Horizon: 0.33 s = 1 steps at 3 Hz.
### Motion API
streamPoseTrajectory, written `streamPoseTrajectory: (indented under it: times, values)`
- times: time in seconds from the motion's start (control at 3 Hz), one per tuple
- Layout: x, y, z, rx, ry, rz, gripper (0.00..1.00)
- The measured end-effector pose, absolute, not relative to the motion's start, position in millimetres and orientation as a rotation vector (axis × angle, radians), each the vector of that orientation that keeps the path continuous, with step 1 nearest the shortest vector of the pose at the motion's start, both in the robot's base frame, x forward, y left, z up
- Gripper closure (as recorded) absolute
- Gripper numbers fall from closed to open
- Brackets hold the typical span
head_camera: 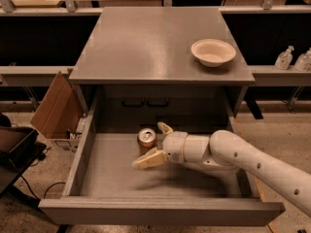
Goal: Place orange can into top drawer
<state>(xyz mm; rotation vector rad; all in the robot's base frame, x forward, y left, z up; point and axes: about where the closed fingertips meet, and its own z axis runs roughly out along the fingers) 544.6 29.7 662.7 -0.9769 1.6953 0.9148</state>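
the white robot hand (148, 145) sits released around the upright brownish-orange drink can (146, 138) in the shallow grey top drawer (160, 211), lower centre.

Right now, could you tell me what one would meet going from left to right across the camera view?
cardboard box → orange can standing in the top drawer, with the gripper open around it → white bowl on the cabinet top → clear bottles at the right edge
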Motion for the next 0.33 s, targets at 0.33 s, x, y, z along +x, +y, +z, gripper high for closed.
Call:
streamPoseTrajectory:
  times: [0.33]
  values:
    - [544.6,29.7,662.7,-0.977,1.695,0.915,0.0]
